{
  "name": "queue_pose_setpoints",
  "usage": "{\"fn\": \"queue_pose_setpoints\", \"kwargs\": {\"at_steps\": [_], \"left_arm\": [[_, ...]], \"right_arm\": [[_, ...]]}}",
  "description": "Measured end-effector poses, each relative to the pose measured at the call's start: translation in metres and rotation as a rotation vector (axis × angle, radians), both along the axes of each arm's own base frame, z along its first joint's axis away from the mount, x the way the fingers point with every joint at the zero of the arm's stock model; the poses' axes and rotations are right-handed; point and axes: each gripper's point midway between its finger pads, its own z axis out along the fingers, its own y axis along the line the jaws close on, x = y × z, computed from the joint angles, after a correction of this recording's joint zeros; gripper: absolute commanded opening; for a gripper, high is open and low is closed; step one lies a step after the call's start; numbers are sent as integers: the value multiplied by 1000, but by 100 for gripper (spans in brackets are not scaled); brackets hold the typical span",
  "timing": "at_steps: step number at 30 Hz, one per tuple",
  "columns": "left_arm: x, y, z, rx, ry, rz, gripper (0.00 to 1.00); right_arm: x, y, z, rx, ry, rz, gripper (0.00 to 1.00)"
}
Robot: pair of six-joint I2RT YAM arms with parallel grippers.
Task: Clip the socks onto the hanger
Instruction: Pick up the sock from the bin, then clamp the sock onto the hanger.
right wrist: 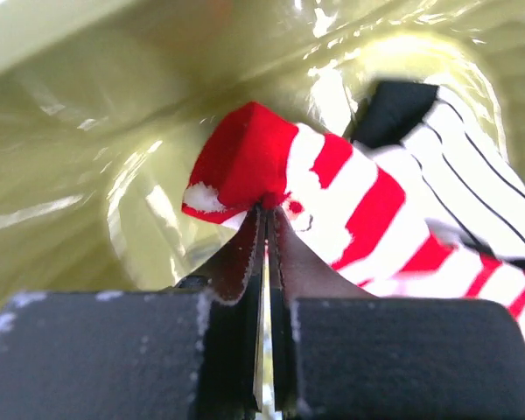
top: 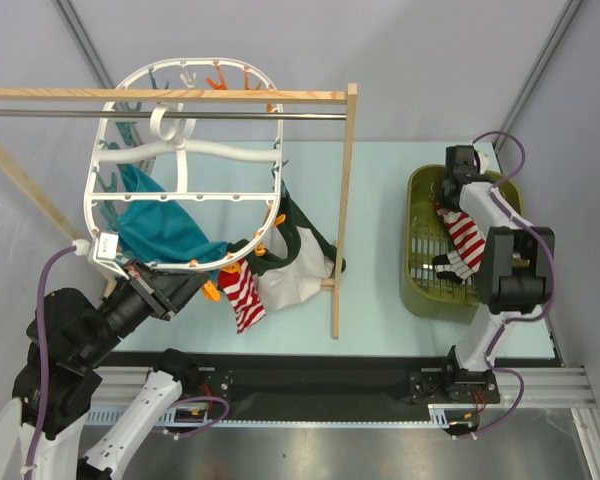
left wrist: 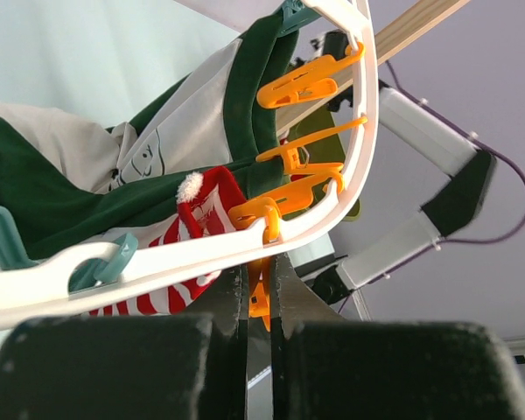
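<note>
The right claw is pressed together on the red cuff of a red-and-white striped sock, pinching it at the fingertips. The sock trails away to the right of that grip. Just beyond it lies a white sock with thin black stripes. Both sit inside an olive-green plastic basket on the right of the pale counter.

The left claw is also together, clamped on the tail of an orange plastic clip that hangs from the lower rim of the large white oval plastic hanger. The rim crosses just over its fingertips. Another red-and-white striped sock hangs from that rim right beside this claw. A teal cloth and a dark green-and-white garment hang there too. The hanger hooks onto the metal rod of a wooden rack, well apart from the basket.
</note>
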Motion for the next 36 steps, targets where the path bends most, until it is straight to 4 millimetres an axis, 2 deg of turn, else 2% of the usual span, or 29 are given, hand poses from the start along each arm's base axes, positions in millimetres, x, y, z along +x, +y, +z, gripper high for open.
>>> {"fn": "queue_pose_setpoints", "kwargs": {"at_steps": [3, 7, 11, 15, 19, 22, 25, 31, 33, 36], "left_arm": [[0, 0, 0, 0, 0, 0, 0], [0, 0, 1, -1, -1, -1, 0], [-2, 1, 4, -4, -11, -1, 0], [-3, 1, 6, -6, -14, -1, 0], [-3, 0, 6, -8, -16, -4, 0], [-3, 0, 6, -8, -16, -4, 0], [-3, 0, 6, -8, -15, -4, 0], [-3, 0, 7, -15, -10, -3, 0], [-3, 0, 7, -17, -9, -3, 0], [-4, 0, 7, -22, -5, -4, 0]], "right_arm": [[-14, 16, 39, -10, -65, 42, 0], [-45, 56, 110, 8, -200, 148, 0], [-99, 98, 188, 43, -365, 292, 0], [-168, 134, 237, 110, -477, 464, 0], [-229, 156, 255, 203, -517, 641, 0], [-269, 174, 261, 307, -528, 802, 0], [-307, 201, 263, 463, -515, 991, 0], [-348, 259, 237, 796, -383, 1206, 0], [-361, 280, 229, 864, -315, 1275, 0], [-385, 315, 228, 910, -243, 1413, 0]]}}
